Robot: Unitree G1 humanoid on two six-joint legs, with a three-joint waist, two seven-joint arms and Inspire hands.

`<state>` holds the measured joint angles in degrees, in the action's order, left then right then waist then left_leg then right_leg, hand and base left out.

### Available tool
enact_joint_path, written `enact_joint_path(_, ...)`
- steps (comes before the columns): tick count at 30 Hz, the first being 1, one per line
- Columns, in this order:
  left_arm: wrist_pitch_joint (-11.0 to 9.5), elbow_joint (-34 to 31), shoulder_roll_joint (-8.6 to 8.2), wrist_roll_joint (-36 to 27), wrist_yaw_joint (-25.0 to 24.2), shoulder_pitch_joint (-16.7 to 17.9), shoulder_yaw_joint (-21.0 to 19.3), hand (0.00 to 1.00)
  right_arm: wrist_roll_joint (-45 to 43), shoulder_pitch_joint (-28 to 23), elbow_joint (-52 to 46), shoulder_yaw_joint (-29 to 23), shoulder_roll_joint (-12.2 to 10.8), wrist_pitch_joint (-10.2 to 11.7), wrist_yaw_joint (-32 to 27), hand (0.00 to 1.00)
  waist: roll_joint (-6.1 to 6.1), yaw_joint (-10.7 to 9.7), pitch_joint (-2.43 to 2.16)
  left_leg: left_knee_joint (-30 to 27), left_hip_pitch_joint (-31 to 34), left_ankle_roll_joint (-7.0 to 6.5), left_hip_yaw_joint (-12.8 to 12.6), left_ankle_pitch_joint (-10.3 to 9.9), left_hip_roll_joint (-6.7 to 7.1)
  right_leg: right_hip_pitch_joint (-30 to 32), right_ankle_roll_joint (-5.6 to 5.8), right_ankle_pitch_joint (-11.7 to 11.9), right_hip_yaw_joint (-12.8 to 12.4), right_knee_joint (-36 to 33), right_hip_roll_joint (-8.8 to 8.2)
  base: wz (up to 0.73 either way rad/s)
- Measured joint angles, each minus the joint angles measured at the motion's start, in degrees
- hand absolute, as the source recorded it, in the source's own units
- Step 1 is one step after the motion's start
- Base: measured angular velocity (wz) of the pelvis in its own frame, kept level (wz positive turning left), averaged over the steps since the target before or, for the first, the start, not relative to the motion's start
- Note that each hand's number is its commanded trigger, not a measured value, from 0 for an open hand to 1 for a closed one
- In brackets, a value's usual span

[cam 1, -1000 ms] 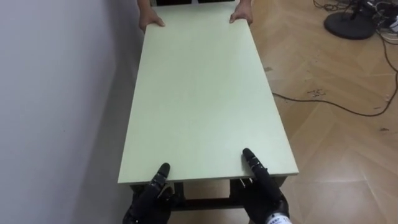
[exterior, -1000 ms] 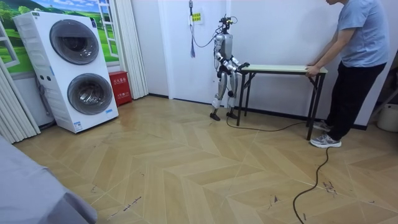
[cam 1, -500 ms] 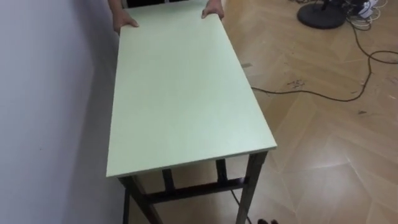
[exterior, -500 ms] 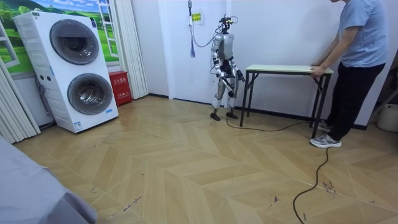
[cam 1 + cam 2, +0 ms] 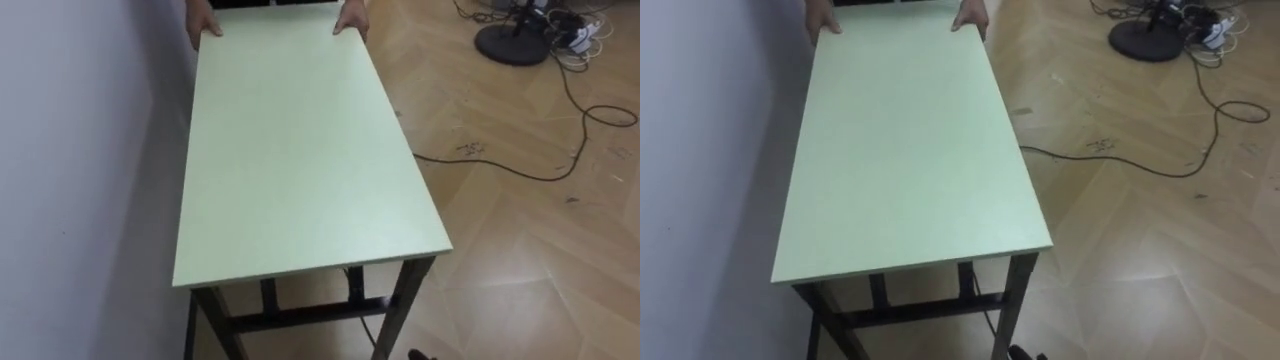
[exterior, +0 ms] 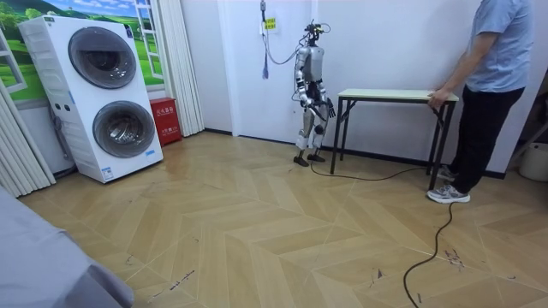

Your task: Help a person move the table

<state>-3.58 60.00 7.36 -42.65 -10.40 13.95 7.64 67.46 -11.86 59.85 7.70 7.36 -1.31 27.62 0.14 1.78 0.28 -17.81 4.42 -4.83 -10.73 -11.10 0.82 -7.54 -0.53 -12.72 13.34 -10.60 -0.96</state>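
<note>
Table (image 5: 300, 150) stands on the floor, long side along the wall (image 5: 80, 160). The person (image 6: 495, 77) has a hand on each corner at the table's far end. My hands (image 6: 329, 106) hang low just off its near end. Open or closed, I can't tell.

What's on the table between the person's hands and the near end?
Nothing: the pale green rectangular tabletop lies bare below the person's hands, in both eye views.

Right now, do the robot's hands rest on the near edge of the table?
No, the table has a bare near edge; the person's hands rest at its far end.
</note>
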Motion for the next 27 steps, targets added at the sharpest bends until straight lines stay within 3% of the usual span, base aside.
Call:
enact_joint_path(2, 0.36, 0.02, 0.01, 0.74, 0.22, 0.21, -0.04, 0.00, 0.35, -0.48, 0.16, 0.07, 0.10, 0.03, 0.00, 0.00, -0.28, -0.07, -0.10, 1.54, -0.49, 0.13, 0.04, 0.80, 0.54, -0.50, -0.07, 0.16, 1.14, 1.03, -0.41, 0.10)
enact_joint_path(5, 0.73, 0.30, 0.10, 1.66, 0.48, 0.43, -0.39, 0.00, 0.46, -0.85, 0.28, -0.14, 0.72, 0.23, 0.02, 0.00, 0.22, -0.14, 0.29, 2.74, -1.94, 0.26, 0.10, 0.84, 0.78, -1.43, -0.07, 0.16, 0.97, 1.06, -0.58, 0.01)
enact_joint_path(8, 0.74, 0.35, 0.34, 3.26, 1.40, 0.42, -1.48, 0.00, -0.11, -0.77, 0.84, -0.15, 1.22, 0.42, -0.14, 0.00, 0.32, -0.18, 0.22, 3.40, -2.11, 0.30, 0.11, 0.85, 0.90, -1.54, -0.06, 0.15, 0.92, 1.01, -0.51, 0.00)
enact_joint_path(12, 1.15, 0.35, 0.27, 4.82, 2.90, 1.46, -3.52, 0.00, -2.68, -0.74, 2.91, -1.92, 1.40, 0.02, -1.51, 0.00, -0.21, -0.27, 0.10, 4.29, -3.03, 0.32, 0.03, 0.89, 1.09, -1.76, -0.06, 0.15, 0.89, 1.00, -0.56, 0.00)
enact_joint_path(16, 1.26, 2.16, 0.19, 8.72, 5.45, 1.06, -6.93, 0.00, -8.32, -0.82, 8.41, -3.10, 1.34, -0.21, -6.04, 0.00, -0.99, -0.13, 0.30, 4.69, -3.88, 0.31, 0.20, 0.88, 1.26, -2.41, -0.06, 0.15, 1.02, 1.02, -0.65, 0.02)
enact_joint_path(22, 2.32, 4.01, -0.13, 9.91, 10.29, 1.19, -9.82, 0.00, -12.48, -2.04, 13.19, -3.55, 1.04, -2.59, -12.06, 0.00, -1.09, -0.13, 0.32, 5.20, -4.13, 0.21, 0.45, 0.83, 1.61, -2.67, 0.00, 0.12, 0.65, 0.94, -0.87, -0.01)
enact_joint_path(27, 3.98, 4.43, -0.22, 15.78, 14.09, 2.38, -12.09, 0.00, -16.62, -0.62, 13.75, -4.02, 1.18, -3.95, -13.33, 0.00, -1.84, 0.27, 0.37, 5.11, -3.89, -0.06, 0.71, 0.95, 1.83, -2.40, 0.09, 0.06, 0.75, 0.97, -1.01, 0.04)
